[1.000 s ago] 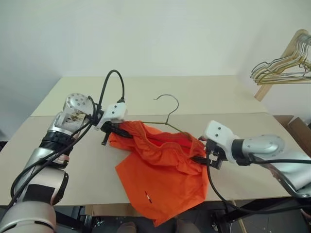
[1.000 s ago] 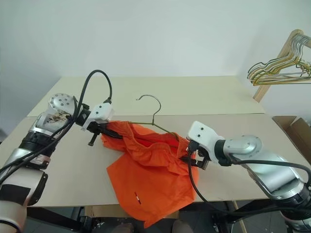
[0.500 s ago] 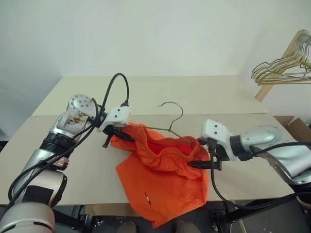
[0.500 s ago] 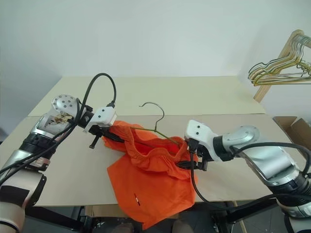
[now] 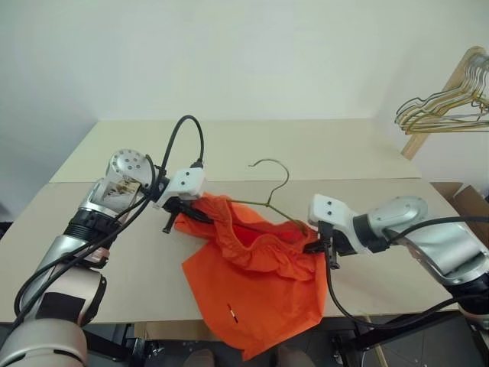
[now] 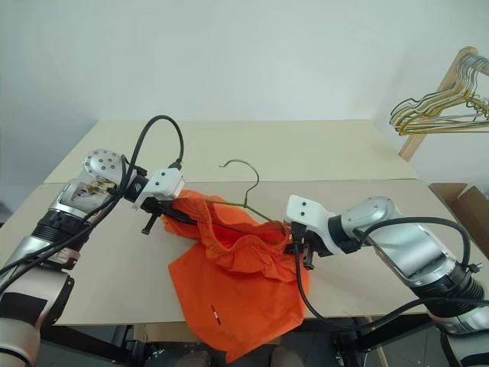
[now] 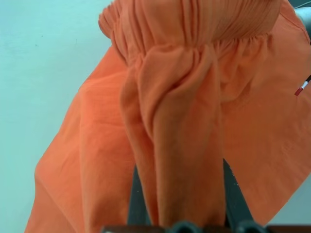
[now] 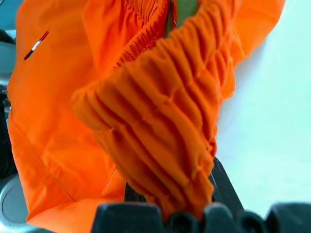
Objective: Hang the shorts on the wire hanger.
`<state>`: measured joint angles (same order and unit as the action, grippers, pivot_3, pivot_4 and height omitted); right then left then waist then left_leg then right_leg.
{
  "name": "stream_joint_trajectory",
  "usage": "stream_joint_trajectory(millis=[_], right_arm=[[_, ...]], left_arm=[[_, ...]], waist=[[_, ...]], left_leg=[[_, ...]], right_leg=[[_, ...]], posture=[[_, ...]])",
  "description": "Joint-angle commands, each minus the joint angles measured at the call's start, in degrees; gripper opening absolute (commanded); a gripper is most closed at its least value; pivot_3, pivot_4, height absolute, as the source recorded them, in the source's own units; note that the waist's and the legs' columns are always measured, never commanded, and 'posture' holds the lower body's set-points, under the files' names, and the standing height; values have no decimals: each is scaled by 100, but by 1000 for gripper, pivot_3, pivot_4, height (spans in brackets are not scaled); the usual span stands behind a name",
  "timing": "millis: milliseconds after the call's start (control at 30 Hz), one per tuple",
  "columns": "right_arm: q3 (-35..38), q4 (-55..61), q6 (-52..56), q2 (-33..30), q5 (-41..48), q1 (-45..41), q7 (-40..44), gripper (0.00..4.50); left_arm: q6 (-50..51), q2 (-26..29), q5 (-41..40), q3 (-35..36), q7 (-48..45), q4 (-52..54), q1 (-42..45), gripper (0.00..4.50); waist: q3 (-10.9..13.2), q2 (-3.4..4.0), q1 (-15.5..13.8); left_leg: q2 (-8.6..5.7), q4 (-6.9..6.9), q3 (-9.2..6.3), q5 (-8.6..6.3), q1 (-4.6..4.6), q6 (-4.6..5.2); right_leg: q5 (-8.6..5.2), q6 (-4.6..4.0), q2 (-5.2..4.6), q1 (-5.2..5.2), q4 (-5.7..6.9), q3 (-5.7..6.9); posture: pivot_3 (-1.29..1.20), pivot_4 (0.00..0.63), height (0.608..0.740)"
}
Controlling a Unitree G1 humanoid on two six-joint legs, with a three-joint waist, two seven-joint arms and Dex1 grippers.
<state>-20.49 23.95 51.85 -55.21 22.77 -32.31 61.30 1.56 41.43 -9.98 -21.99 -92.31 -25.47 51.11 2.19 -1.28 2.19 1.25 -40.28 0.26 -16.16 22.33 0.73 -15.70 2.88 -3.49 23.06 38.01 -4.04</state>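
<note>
Table (image 5: 229,145) of pale beige board fills my view, and the bright orange thin-fabric shorts (image 5: 256,283) hang over its near edge at about six o'clock. I see the left gripper (image 5: 186,210) clamped on the gathered waistband at nine o'clock of the cloth. The right gripper (image 5: 313,246) is pinched onto the waistband at three o'clock. The thin greyish-gold wire hanger (image 5: 271,187) sits inside the waistband between them, its hook rising toward twelve. A bunch of wire hangers (image 5: 443,107) hangs at two o'clock.
</note>
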Motion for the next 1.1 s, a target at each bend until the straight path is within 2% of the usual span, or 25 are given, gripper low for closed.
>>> stream_joint_trajectory(millis=[33,133,267,533,633,767,867,967,1100], right_arm=[[27,74,8,-11,-36,-144,116,49],[78,119,23,-59,16,-134,199,49],[285,237,111,-187,201,-87,341,0],[660,413,406,-493,562,134,464,0],[909,462,537,-697,726,361,481,0],[1565,521,894,-1007,1137,880,458,0],[2199,528,1264,-1077,1473,1289,282,0],[2797,633,1722,-986,1814,1572,7,0],[3617,825,2762,-570,2230,1789,-718,0]], left_arm=[[5,1,-206,99,-19,207,31,0],[-34,2,-229,113,-19,229,-4,0],[110,-25,-695,265,-19,287,-2,1079],[238,-207,-688,703,21,26,151,3523],[213,-92,-651,872,-14,-109,210,4419],[280,-19,-638,1319,302,-573,470,4467],[678,-76,-979,1776,485,-636,682,4467],[1374,-243,-1487,2243,831,-131,685,4467],[2751,-690,-2560,2868,1758,1218,482,4467]], waist=[[0,0,2],[0,0,0],[0,0,1],[0,0,3],[0,0,5],[0,0,9],[0,-1,0],[0,-1,-1],[-1,-3,1]], left_leg=[[0,0,0,0,0,0],[0,0,0,0,1,0],[0,0,-1,0,1,0],[0,-1,-2,0,0,0],[0,-1,-2,0,1,0],[0,-1,-2,0,0,0],[0,-2,-3,0,1,0],[0,-2,-5,0,1,0],[2,-5,-23,0,3,0]], right_leg=[[0,0,0,0,0,0],[0,0,0,1,0,0],[0,0,0,1,0,0],[0,0,-1,0,-1,1],[0,0,-1,0,-1,1],[0,0,-1,0,0,2],[0,0,-1,-1,-2,3],[0,0,-2,-3,-1,2],[0,1,-3,-3,1,1]], posture=[[-18,0,740],[-20,0,740],[-23,0,740],[-33,0,740],[-35,0,740],[-33,0,740],[-35,0,740],[-54,0,740],[-78,0,740]])
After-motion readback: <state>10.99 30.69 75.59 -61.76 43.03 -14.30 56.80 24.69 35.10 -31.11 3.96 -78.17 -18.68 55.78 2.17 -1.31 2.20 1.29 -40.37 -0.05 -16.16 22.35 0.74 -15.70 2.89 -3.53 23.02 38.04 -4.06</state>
